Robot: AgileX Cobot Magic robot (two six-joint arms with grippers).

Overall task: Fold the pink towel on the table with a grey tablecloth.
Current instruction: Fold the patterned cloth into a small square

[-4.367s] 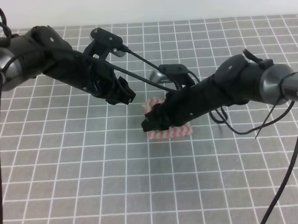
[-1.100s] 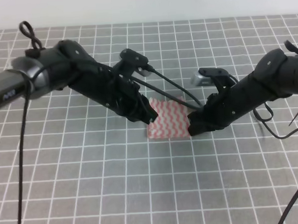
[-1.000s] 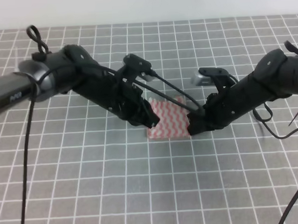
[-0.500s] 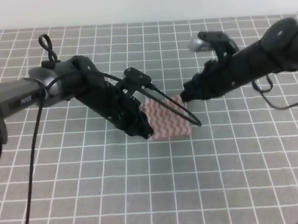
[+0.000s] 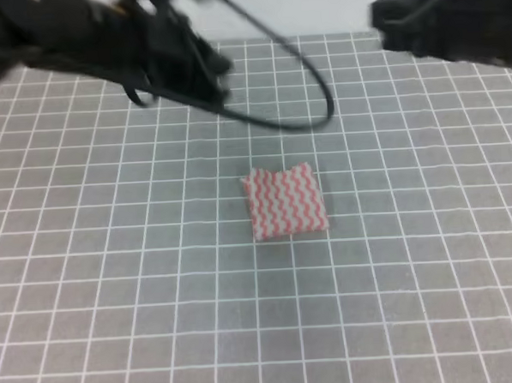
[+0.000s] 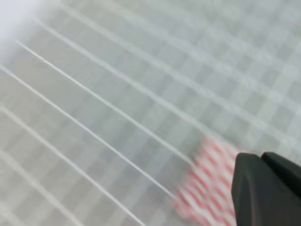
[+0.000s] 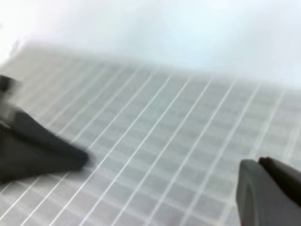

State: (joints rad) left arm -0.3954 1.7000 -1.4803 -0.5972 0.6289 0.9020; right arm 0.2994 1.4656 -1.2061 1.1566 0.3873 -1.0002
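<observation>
— Where is the pink towel [image 5: 285, 202] seen?

— It is seen lying flat near the middle of the counter [image 5: 117, 319], as a small, roughly square folded packet. Its wavy pink-and-white stripes face up, and its upper edge is slightly uneven, with the left corner turned a little. Nothing is touching it.

— How is the counter covered?

— A grey cloth with a grid of thin white lines is spread over it; the towel is laid across a few of those squares.

— And the left gripper [image 5: 205, 70]?

— In the high view it is blurred, raised at the upper left, well apart from the towel. A black cable [image 5: 306, 86] is looped out from that arm above the grid. In the left wrist view only one dark fingertip [image 6: 263, 190] is shown at the lower right, with the towel [image 6: 207, 188] blurred beside it on the cloth below. Whether the fingers are spread or closed cannot be told; nothing is seen held in them.

— The right gripper [image 5: 389, 21]?

— It is seen as a dark blur at the upper right, also well away from the towel. In the right wrist view the other arm's gripper is shown at the left and this one's dark fingertips, together, at the lower right, with only gridded cloth between them.
</observation>
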